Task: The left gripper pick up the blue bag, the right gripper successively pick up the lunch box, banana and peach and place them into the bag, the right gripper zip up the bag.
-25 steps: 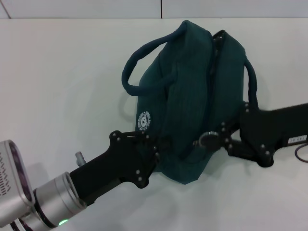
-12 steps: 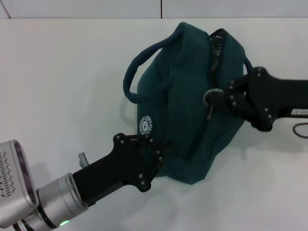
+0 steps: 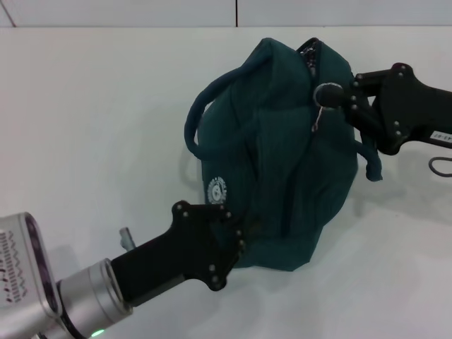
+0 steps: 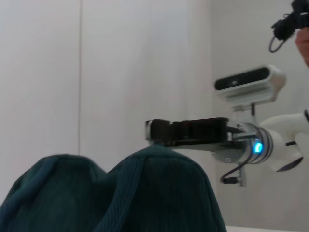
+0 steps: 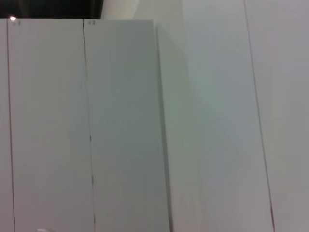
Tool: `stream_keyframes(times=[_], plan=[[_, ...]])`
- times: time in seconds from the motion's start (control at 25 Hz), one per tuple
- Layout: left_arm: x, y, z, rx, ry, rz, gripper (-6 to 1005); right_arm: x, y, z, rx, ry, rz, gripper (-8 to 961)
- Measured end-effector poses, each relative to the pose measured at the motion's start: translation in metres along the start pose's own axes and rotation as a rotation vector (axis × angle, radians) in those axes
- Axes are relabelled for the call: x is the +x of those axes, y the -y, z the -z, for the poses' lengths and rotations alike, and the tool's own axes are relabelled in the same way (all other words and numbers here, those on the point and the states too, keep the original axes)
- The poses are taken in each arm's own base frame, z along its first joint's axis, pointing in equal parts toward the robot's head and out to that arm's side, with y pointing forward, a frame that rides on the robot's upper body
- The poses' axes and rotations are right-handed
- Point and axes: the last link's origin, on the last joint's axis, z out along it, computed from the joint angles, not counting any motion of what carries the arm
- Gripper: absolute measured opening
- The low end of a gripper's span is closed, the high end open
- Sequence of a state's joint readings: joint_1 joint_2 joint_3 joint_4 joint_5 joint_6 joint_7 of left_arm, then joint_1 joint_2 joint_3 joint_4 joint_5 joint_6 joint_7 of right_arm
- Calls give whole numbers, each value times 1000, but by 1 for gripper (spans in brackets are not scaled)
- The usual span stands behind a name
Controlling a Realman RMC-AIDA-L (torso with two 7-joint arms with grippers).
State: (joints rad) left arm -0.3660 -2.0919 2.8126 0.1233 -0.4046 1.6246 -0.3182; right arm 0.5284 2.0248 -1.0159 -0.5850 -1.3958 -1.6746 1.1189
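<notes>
The blue bag (image 3: 282, 155) lies on the table (image 3: 92, 106) between the two pincers — the left gripper (image 3: 236, 236) at its near lower-left corner, the right gripper (image 3: 337, 95) at its far right top, by the zip pull (image 3: 326, 92).

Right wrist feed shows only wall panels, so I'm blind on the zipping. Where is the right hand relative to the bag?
Observer: In the head view the right hand is at the far top end of the blue bag, right at the metal ring pull.
Operator: Is the zip closed?
Observer: Mostly; the zip line runs shut below the pull, with a short gap at the far tip.
Operator: Left hand?
Observer: The left hand is at the bag's near lower edge, just below the white logo.
Operator: Any food left outside?
Observer: None visible on the white table.
</notes>
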Motion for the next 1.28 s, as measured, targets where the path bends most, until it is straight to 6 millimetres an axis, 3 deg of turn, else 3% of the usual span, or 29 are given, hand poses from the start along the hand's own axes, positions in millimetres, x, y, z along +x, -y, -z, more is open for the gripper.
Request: stream_keyframes(times=[0.32,0.56,0.76,1.0,1.28], plan=[[10,-6,-14,47,-100,27,117,0,-2,-5,-20,-3,4,18],[18,-1,-25,65,-154,121,304,1,-3,-5,-21,-3,7,18],[22,10,-30,99,-178,208,535,1,-3,-4,-17,5,17,18],[22,15,-29,122,-180,209,670,2,-4,-2,-15,7,28,18],[17,17,-31,133,-146,203,421,3,-5,-1,-9,15,43,18]])
